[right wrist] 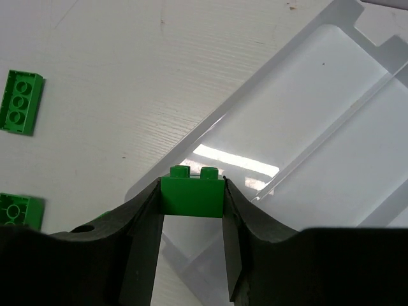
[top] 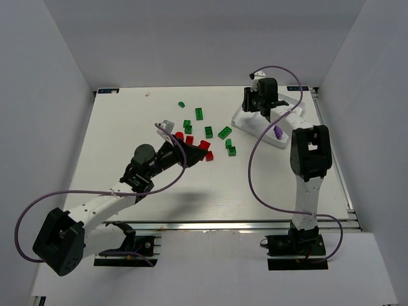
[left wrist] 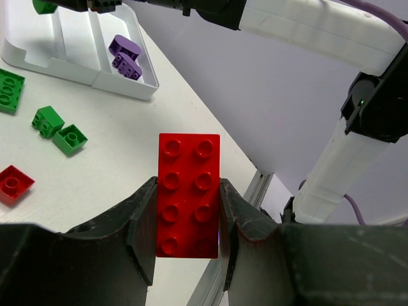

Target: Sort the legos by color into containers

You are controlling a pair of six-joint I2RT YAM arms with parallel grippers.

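The left gripper (left wrist: 189, 203) was clenched on a long red brick (left wrist: 189, 194), its fingers pressing the two long sides, and the brick appeared to be lifted off the desk (top: 127, 140). The grip looked square and deep, so it needed no correction. The concern was the route, since the brick would have to travel high enough to pass over the loose pieces between it and the tray.

In the middle of the desk a few red legos (top: 189, 139) lay just beside that gripper. Green legos (top: 209, 132) were scattered a little beyond them, toward the tray.

At the right, the right gripper (right wrist: 191, 210) was grasping a small green brick (right wrist: 191, 196), which hung over the near corner of the white tray (right wrist: 210, 131). The compartment below it showed no bricks. Two purple legos (left wrist: 124, 56) lay in an outer compartment of the tray. From the top view I could not tell which compartment the green brick was over.

For a clean drop, the right arm ought to move further in from the rim, settle between the thin walls, go low and only then let go, so that the brick could not bounce out. The red brick belonged in the remaining compartment. The left arm would do best to wait until the right arm was clear of the tray.
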